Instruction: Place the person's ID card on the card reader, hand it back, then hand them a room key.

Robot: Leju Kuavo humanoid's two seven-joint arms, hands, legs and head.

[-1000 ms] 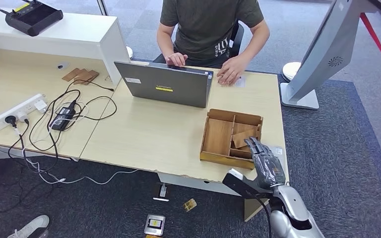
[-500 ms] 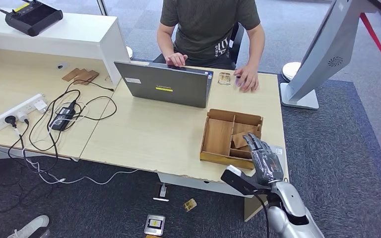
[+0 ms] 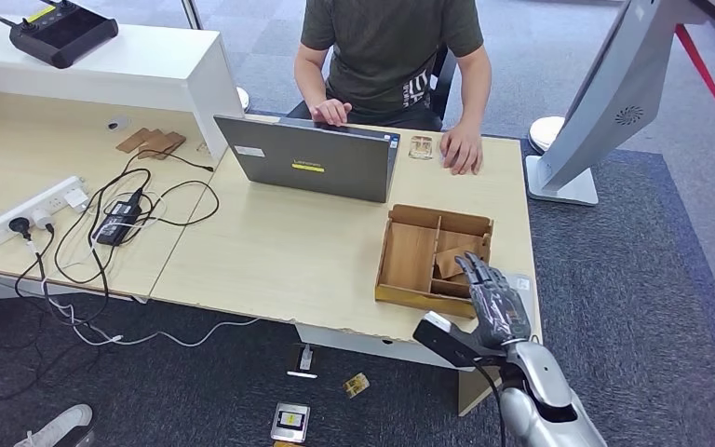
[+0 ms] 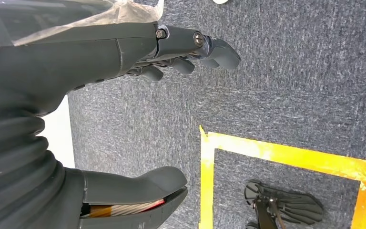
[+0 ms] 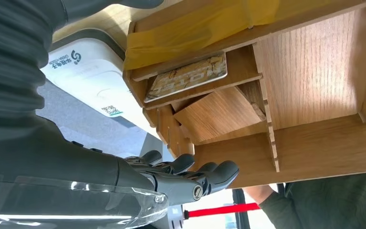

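Right hand (image 3: 495, 303): raised over the near right corner of the desk (image 3: 279, 251), beside the wooden tray (image 3: 410, 256) — fingers (image 5: 205, 176) stretched out and slightly apart, holding nothing.
Left hand (image 4: 124, 47): hangs over grey carpet (image 4: 290, 71) marked with yellow tape (image 4: 286, 155); thumb and fingers apart, nothing between them.
Wooden tray: an open box with dividers, on the right part of the desk, in front of the laptop (image 3: 309, 160); loose wooden panels lean in its right compartments.
Room key (image 5: 187, 76): a patterned card standing upright in a narrow compartment of the tray, seen from the right wrist.
Card reader (image 5: 88, 76): a white device with rounded corners, just beside the tray at the desk edge.
ID card (image 3: 420, 147): a small card flat on the desk at the far side, right of the laptop, near the person's hand (image 3: 462, 149) — whether they touch cannot be told.
Person (image 3: 386, 56): seated behind the laptop, dark green shirt, the other hand at the laptop's edge.
Left of the desk: a power strip (image 3: 30, 209) and tangled black cables (image 3: 121, 219).
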